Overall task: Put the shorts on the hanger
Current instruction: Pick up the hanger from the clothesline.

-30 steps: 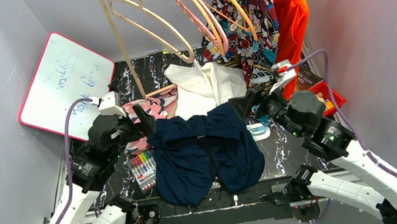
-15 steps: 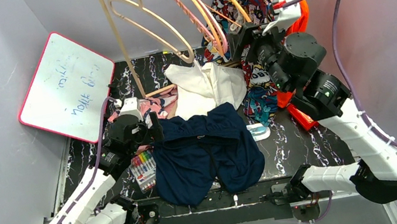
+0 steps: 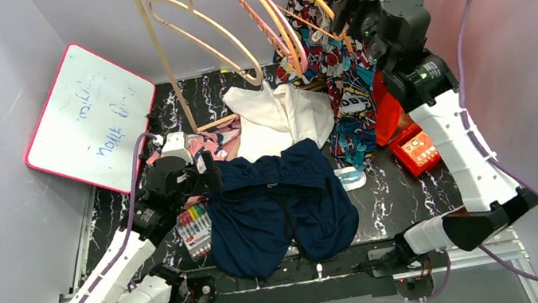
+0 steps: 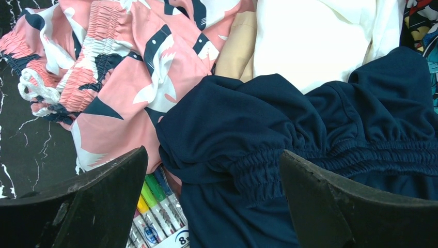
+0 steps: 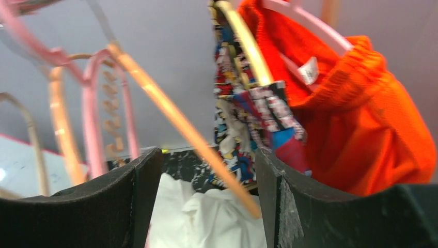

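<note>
- Black tabletop (image 3: 409,195) veined in white like marble, enclosed by plain grey walls; a pink-framed whiteboard (image 3: 88,118) leans at the left.
- the shorts (image 3: 278,206): dark navy, soft, with a gathered elastic waistband. They lie flat at the near centre, with the legs reaching the near edge.
- left gripper (image 4: 213,155): jaws spread wide above the waistband's left corner, gripping nothing.
- Touching the waistband's far side: a pink patterned garment (image 4: 129,67) and a white garment (image 3: 281,117). A marker pack (image 3: 194,228) lies just left of the shorts.
- the hanger (image 5: 175,121): thin, curved, orange-tan, suspended at far right beside a pink hanger (image 3: 273,14), comic-print shorts (image 3: 342,68) and orange shorts (image 5: 372,129).
- right gripper (image 5: 207,152): raised, jaws parted with the hanger's arm between them, not clamped on it.
- Bare tabletop shows between the shorts and a red box (image 3: 414,150).
</note>
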Robot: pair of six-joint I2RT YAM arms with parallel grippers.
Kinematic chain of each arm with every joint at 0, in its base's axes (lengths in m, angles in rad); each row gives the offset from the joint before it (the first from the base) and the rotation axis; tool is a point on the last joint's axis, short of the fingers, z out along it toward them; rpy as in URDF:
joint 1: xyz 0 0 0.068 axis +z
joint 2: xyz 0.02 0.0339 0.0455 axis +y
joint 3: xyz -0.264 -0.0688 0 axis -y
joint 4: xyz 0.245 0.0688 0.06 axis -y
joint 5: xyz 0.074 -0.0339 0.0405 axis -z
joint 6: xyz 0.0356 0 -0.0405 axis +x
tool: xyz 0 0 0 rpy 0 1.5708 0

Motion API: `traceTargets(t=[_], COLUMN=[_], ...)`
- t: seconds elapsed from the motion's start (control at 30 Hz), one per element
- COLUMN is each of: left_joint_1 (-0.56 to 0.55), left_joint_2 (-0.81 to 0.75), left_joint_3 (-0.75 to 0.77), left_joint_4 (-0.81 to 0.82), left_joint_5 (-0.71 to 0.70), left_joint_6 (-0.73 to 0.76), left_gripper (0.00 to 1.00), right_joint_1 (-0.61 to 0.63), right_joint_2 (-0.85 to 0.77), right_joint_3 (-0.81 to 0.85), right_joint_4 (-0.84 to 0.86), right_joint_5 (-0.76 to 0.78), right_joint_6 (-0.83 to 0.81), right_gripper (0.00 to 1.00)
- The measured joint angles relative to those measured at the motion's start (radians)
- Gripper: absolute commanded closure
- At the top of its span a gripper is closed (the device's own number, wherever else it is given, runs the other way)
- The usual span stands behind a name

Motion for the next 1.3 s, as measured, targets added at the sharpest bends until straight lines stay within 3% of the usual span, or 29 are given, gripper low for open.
traceTargets(t=[0.13,0.23,0.6,0.77,1.0,1.3], left_joint_1=[0.0,0.0,0.0,0.0,0.0,0.0], left_joint_2=[0.0,-0.001,-0.016,-0.016,-0.016,-0.013], left_joint_3=[0.0,0.0,0.0,0.0,0.0,0.0], left_joint_4=[0.006,0.006,0.01,0.011,0.011,0.011], left_joint_5=[0.013,0.02,0.04,0.046,0.047,0.048], left_joint_6=[0.0,0.0,0.0,0.0,0.0,0.0], left_gripper=[0.03,0.03,0.03,0.03,0.03,0.03], right_joint_1=[-0.165,-0.21,-0.22,-0.22,-0.22,-0.22], right_joint_2=[0.0,0.003,-0.077,-0.093,-0.059,0.006], right_joint_3=[-0.076,-0.101,-0.251,-0.24,-0.234,-0.225], right_joint_4=[0.029,0.045,0.211,0.233,0.242,0.245], right_joint_5=[-0.112,-0.18,-0.347,-0.389,-0.414,-0.434], right_joint_6=[0.058,0.077,0.095,0.095,0.095,0.095], right_gripper=[0.27,0.26,0.25,0.26,0.36,0.36])
